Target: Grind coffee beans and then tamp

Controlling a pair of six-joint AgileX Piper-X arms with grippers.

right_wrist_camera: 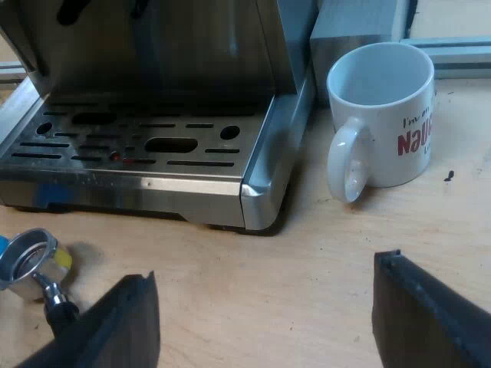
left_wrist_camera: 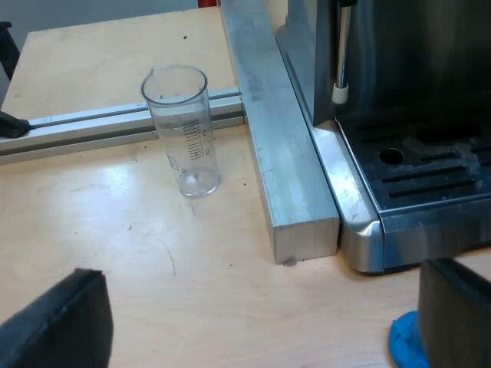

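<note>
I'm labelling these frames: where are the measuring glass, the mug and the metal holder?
measuring glass [left_wrist_camera: 188, 138], left wrist view, on its marked wall.
mug [right_wrist_camera: 383, 130], right wrist view, on its white side.
metal holder [right_wrist_camera: 28, 259], right wrist view, inside its round basket.

The left pincer [left_wrist_camera: 268, 268] is hovering low over the bench [left_wrist_camera: 115, 222], tilting down and forward at a slant. Its two black fingers [left_wrist_camera: 61, 326] are standing wide apart, tips pointing ahead, and are gripping nothing. The right pincer [right_wrist_camera: 265, 268] is hovering in much the same pose, also slanting down toward the bench. Its fingers [right_wrist_camera: 430, 310] are likewise spreading wide, with bare bench showing through the gap between them. Both pincers are hanging free, touching nothing with either finger.
</note>
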